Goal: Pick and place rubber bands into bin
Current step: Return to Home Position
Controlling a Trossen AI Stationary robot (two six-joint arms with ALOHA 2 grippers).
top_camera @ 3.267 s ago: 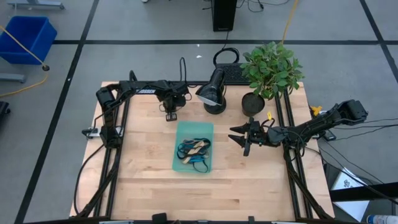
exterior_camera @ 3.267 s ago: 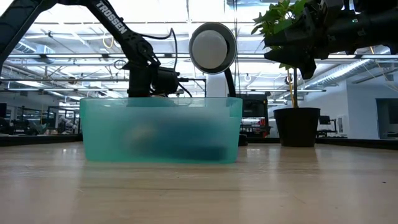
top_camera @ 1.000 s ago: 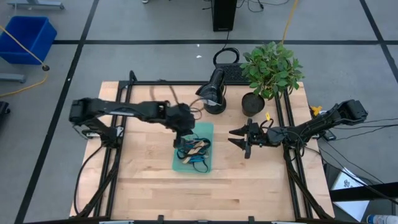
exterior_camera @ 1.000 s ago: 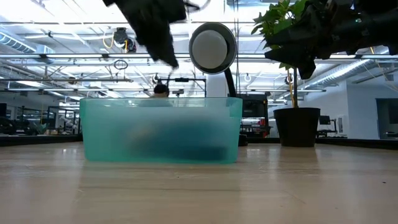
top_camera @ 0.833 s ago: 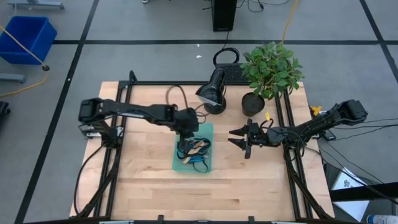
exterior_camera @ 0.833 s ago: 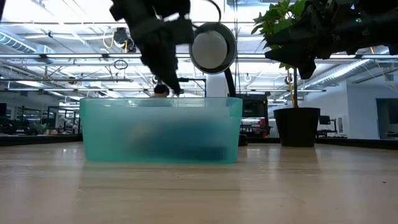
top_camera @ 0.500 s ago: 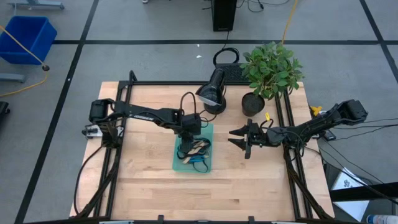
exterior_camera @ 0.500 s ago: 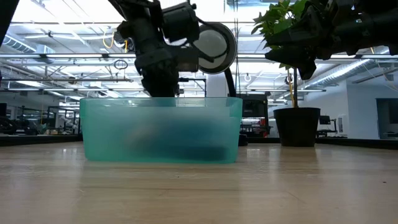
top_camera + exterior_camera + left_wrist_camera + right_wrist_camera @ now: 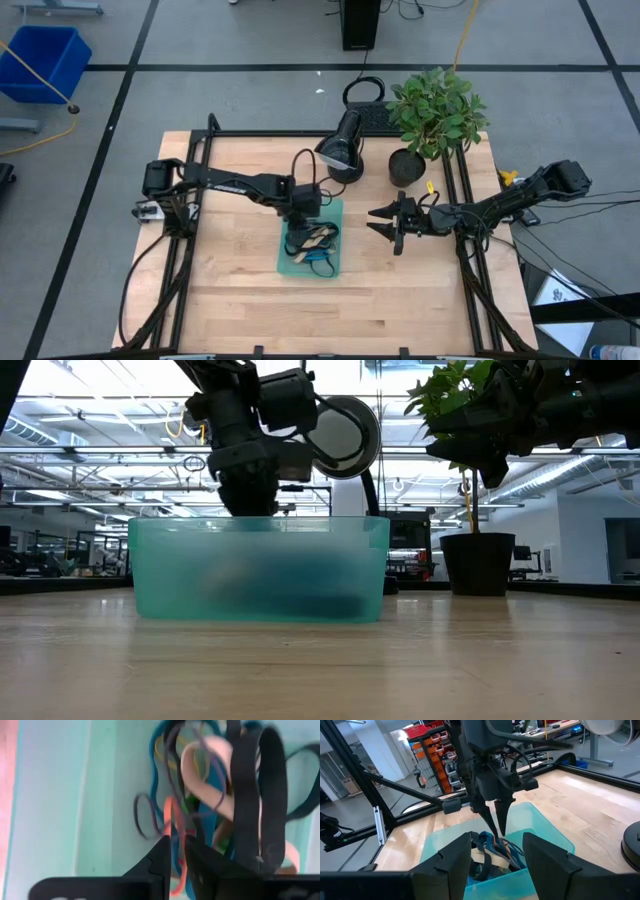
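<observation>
Directly above the bin (image 9: pixel 331 266), the left gripper (image 9: pixel 299 223) points straight down, fingers pinched nearly together, tips among the rubber bands (image 9: pixel 316 243) piled inside. Right of the bin, the right gripper (image 9: pixel 373 221) hovers level, fingers spread.

left pincer (image 9: pixel 299 228): pointing down, fingers close together | right pincer (image 9: pixel 373 221): level, fingers spread wide
</observation>
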